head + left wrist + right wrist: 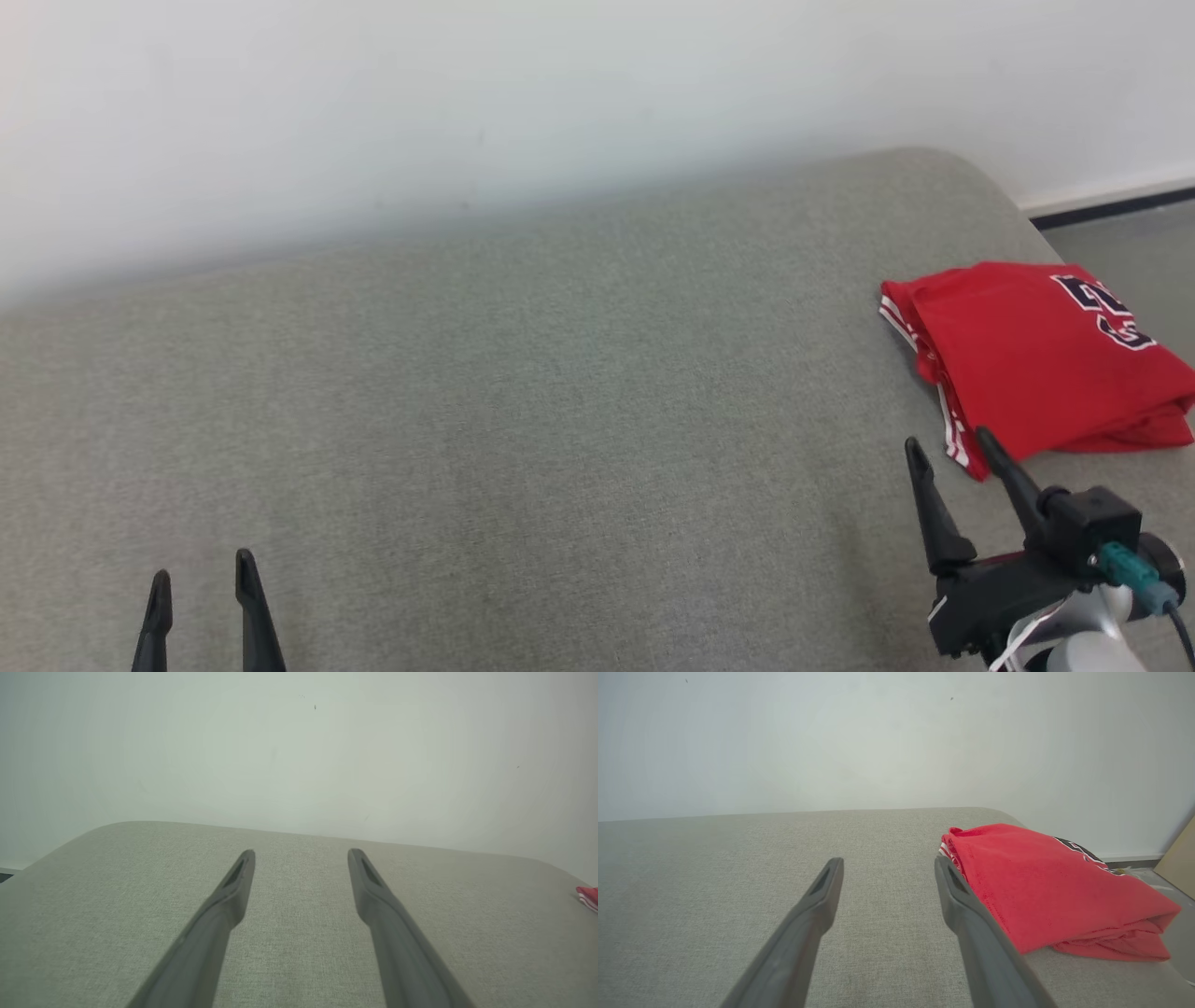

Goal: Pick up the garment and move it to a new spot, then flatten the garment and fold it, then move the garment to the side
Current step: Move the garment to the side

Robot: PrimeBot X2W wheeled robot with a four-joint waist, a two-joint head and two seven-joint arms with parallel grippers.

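The garment (1036, 359) is a red jersey with white-striped trim and dark lettering, folded into a neat stack at the right end of the grey cushioned surface (523, 401). My right gripper (948, 446) is open just in front of and to the left of the stack, empty, with one fingertip near its front corner. In the right wrist view the garment (1045, 886) lies right of my open right gripper (887, 863). My left gripper (201, 571) stands open and empty at the lower left, far from the garment. Its wrist view shows the left gripper (301, 854) over bare fabric, with a red edge of the garment (588, 897) at far right.
A white wall (467, 103) runs behind the surface. The surface's rounded right end (990, 187) drops to a grey floor (1130, 243) with a dark skirting strip. A tan board (1181, 858) leans at the far right in the right wrist view.
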